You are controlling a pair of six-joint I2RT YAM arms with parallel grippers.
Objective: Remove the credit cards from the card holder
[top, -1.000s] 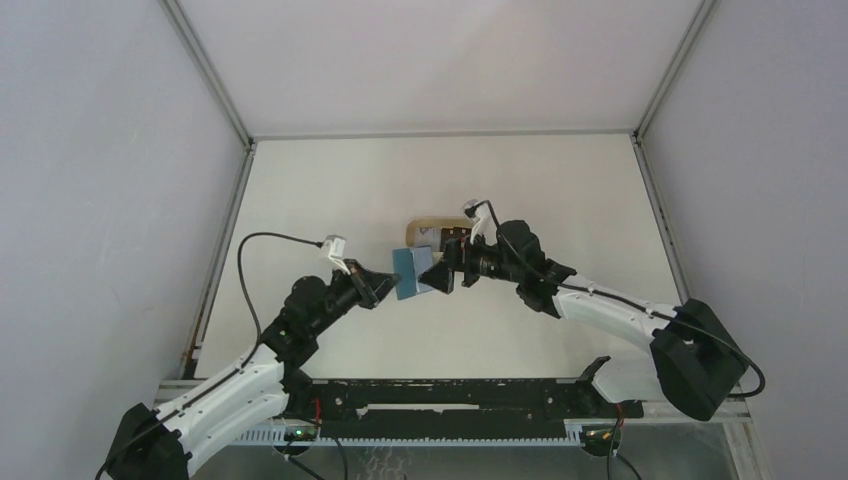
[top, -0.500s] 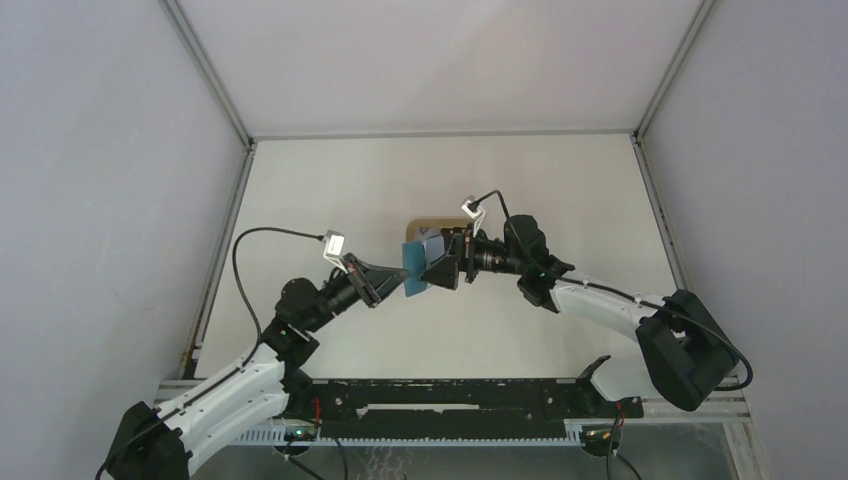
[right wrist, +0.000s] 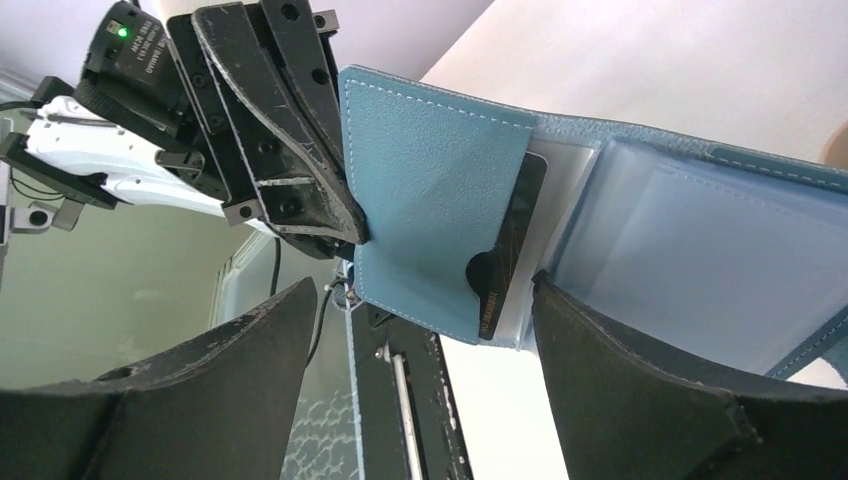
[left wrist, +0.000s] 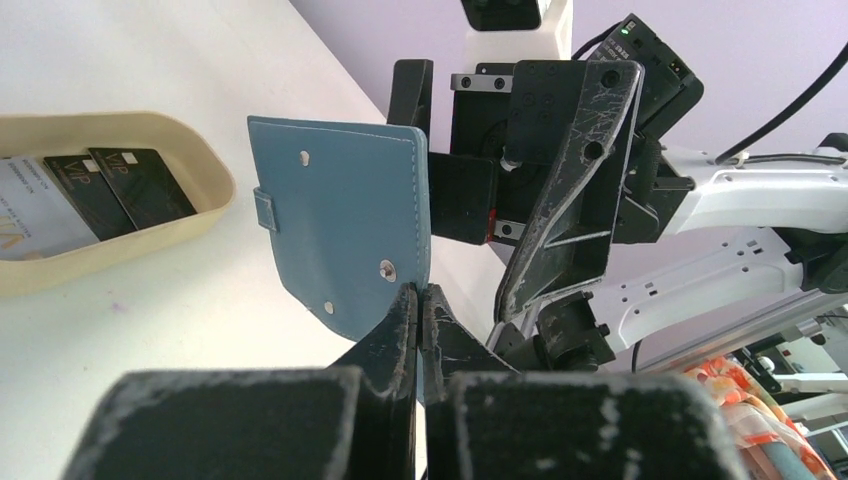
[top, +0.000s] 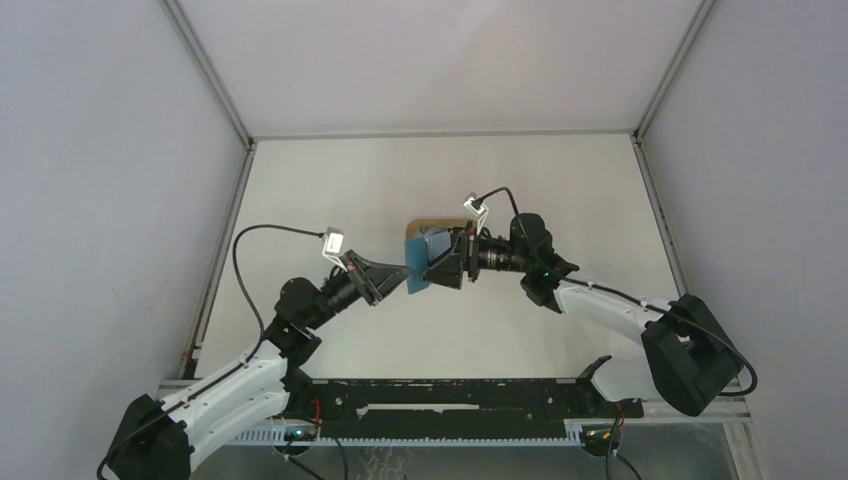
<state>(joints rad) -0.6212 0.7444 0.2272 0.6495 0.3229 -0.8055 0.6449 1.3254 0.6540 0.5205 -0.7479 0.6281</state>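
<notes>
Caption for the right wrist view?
Left claw pinches the open card holder; right claw, open, frames its pocketed black card.

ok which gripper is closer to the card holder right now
Left. The left gripper is shut on the edge of the card holder, touching it. The right gripper is open, facing it, straddling the black card in its pocket.

Left gripper (left wrist: 421, 300) pinches shut, right gripper (right wrist: 420, 290) gapes wide; both reach inward, facing each other almost nose to nose.
</notes>
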